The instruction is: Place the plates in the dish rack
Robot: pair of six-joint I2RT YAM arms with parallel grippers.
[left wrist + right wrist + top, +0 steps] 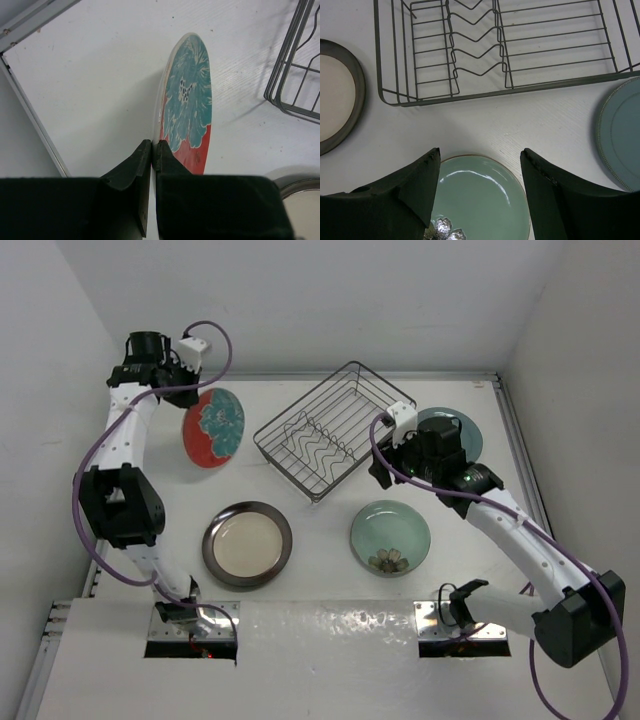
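Two-arm workcell seen from above and from both wrists. The white table (320, 540) carries every item. The dish rack (335, 430), a dark wire basket with wavy dividers, sits at the far centre, turned diagonally; all four plates are outside it.

The red plate with teal pattern (213, 427) is left of the rack, raised on edge and tilted, with its patterned face towards the rack. Whether its far rim touches the table cannot be told. The cream plate with dark brown rim (247, 544) lies flat, near and to the left of the rack. The pale green plate (390, 537) lies flat, near and to the right of the rack, with a flower motif at its near edge. The grey-teal plate (465, 430) lies flat just right of the rack, partly hidden by the right arm.

The left gripper (155, 145) is clamped on the red plate's rim, with the jaws nearly together. The right gripper (480, 152) hangs with its jaws spread wide and holding nothing, above the far rim of the pale green plate and just short of the rack.
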